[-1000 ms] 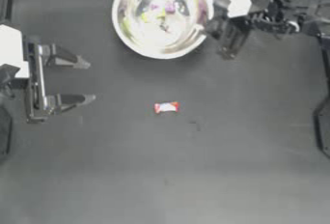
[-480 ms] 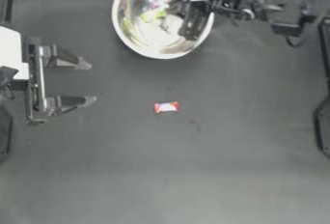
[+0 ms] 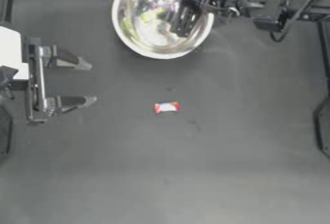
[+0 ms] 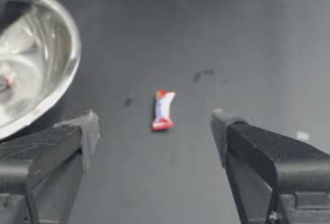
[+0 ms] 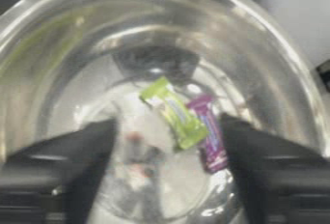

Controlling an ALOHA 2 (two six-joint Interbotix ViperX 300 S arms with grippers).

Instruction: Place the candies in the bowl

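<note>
Right hand moved over bowl; perhaps three candies inside.

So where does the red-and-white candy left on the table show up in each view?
Top view: the red-and-white candy lies alone on the dark table, near the picture's middle, below the bowl.
Left wrist view: it lies lengthwise between the left gripper fingers, farther off and untouched.
Right wrist view: not in it; only the bowl's inside shows.
Shared landmark: the bowl's shiny rim, seen in all three.
</note>
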